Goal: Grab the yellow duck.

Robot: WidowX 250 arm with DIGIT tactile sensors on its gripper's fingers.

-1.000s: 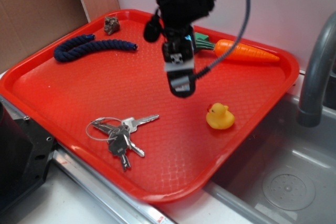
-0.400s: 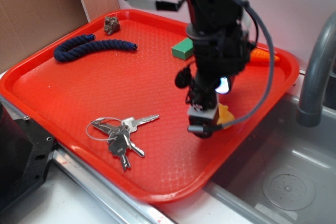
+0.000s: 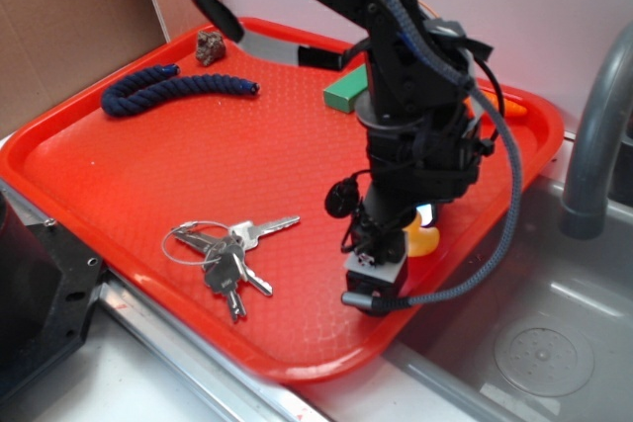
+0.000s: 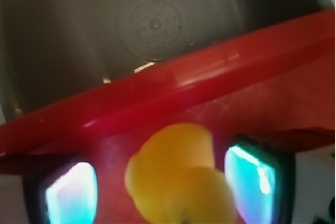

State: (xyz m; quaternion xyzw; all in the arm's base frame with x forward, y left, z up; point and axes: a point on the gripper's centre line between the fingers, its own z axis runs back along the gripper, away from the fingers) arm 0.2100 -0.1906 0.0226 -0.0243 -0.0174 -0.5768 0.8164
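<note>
Exterior view: black robot arm reaches down over the red plastic tray [image 3: 119,175], its pincer [image 3: 377,279] low at the tray's near-right part, close to the rim beside the steel sink [image 3: 554,343]. The small glossy yellow rubber duck [image 3: 423,240] is mostly hidden behind the wrist — only a yellow sliver shows just right of it, on the tray floor. Pincer state can't be read from this angle. Elsewhere on the tray: bunch of silver keys on a ring [image 3: 226,254] left of the pincer, well apart; dark blue rope piece [image 3: 173,91] at the far left; small brown rock-like lump [image 3: 210,46] at the far corner; green block [image 3: 346,94] behind the arm; tip of an orange toy carrot [image 3: 512,104] at the far right. Grey faucet [image 3: 593,135] stands at the right edge. Wrist view: blurred, duck [image 4: 178,177] sits between the two fingers [image 4: 71,195], with a clear gap visible only on the left — pincer open, straddling the duck, not clamped. The tray rim [image 4: 157,103] runs across just beyond it, with the sink drain [image 4: 155,27] past the rim.
</note>
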